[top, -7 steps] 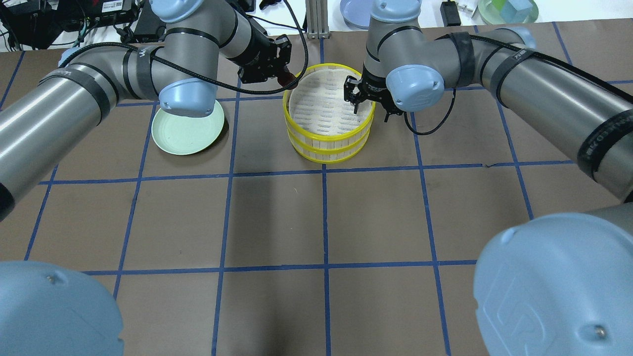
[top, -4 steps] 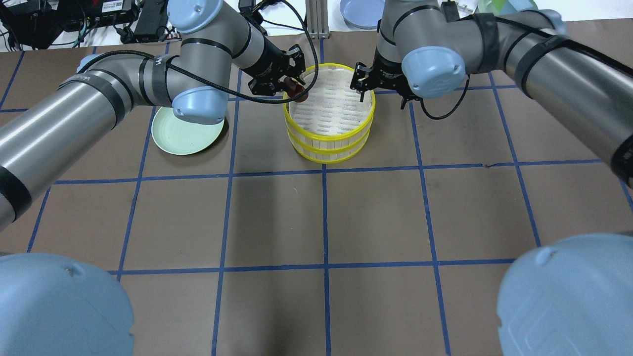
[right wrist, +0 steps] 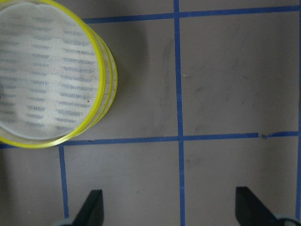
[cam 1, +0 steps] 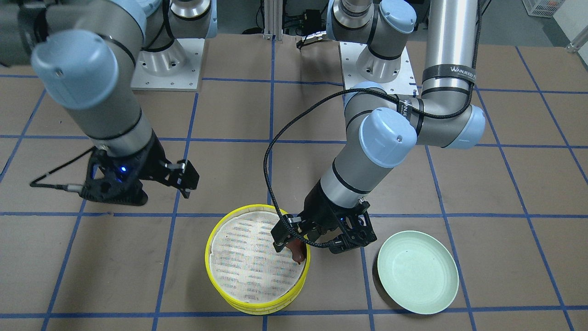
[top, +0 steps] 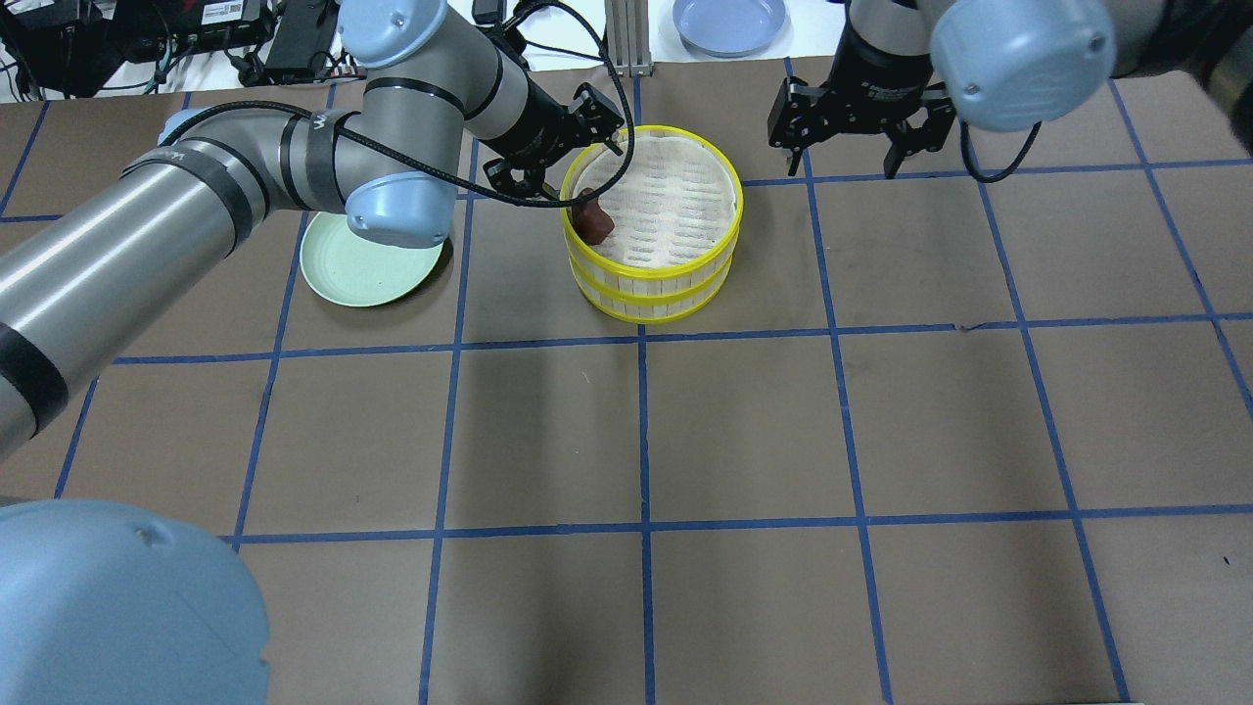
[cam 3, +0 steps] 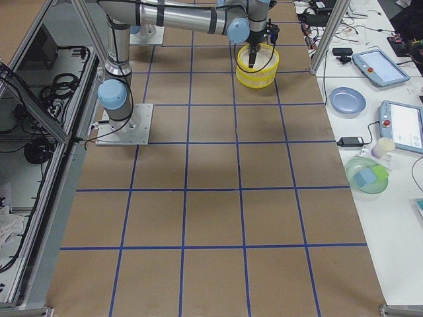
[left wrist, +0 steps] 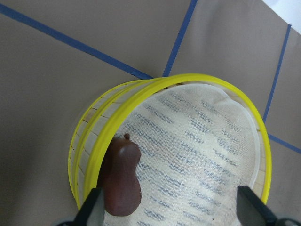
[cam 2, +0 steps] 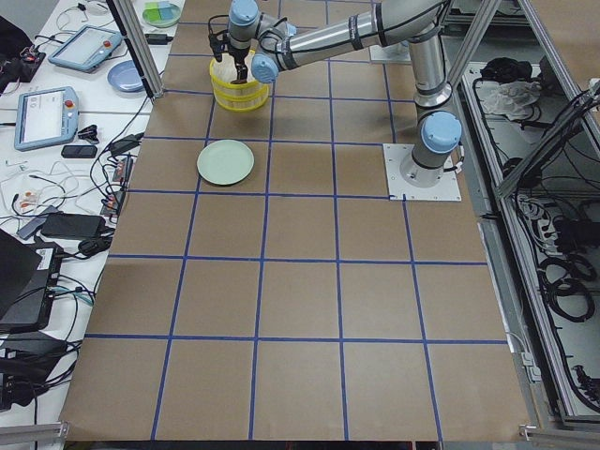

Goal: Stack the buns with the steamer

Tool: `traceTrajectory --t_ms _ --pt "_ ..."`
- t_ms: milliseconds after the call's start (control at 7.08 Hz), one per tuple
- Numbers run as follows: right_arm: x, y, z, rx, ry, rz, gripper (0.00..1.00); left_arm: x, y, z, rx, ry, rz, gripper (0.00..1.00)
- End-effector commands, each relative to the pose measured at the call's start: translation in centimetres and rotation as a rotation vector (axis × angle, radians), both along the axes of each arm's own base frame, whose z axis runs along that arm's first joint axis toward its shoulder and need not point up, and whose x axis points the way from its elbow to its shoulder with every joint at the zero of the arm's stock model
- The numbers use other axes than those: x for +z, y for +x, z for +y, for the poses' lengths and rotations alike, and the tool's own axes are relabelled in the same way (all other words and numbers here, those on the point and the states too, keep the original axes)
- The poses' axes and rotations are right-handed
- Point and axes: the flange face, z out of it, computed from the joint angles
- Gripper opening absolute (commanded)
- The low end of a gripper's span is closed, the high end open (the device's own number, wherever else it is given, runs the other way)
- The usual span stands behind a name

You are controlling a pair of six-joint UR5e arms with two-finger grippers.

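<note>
The steamer (top: 654,294) stands as two alike round shallow tiers stacked one on the other, each with a bright yellow rim and translucent ribbed walls. The upper tier is lined with a white liner (top: 675,201) marked with rows of grey dashes. One bun (top: 594,221) shows: glossy, dark reddish-brown, an uneven oval with a small nub at one end. It lies on the liner inside the upper tier, right against the rim on the side nearest the left claw (left wrist: 169,189).

That claw is spread wide above the tier and pinches nothing. The bun is just beside one of its fingers (left wrist: 93,207); I cannot tell whether they touch. The right claw (right wrist: 168,190) is also spread wide and holds nothing, over bare brown bench (top: 636,441) beside the steamer and apart from it.

One mint-green plate (top: 357,269) sits on the bench near the steamer, on the left arm's side. One blue-grey plate (top: 729,22) lies beyond the bench's far edge.
</note>
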Motion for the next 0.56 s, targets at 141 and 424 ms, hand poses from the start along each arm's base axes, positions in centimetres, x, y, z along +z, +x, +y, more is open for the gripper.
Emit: traceTrajectory --t_ms 141,424 --pt "2.9 -0.2 3.1 0.035 -0.002 0.009 1.0 4.1 4.9 1.2 -0.168 0.027 -0.303 1.0" --pt "3.2 -0.2 4.0 0.113 -0.012 0.017 1.0 8.7 9.8 2.8 -0.273 0.023 -0.472 1.0"
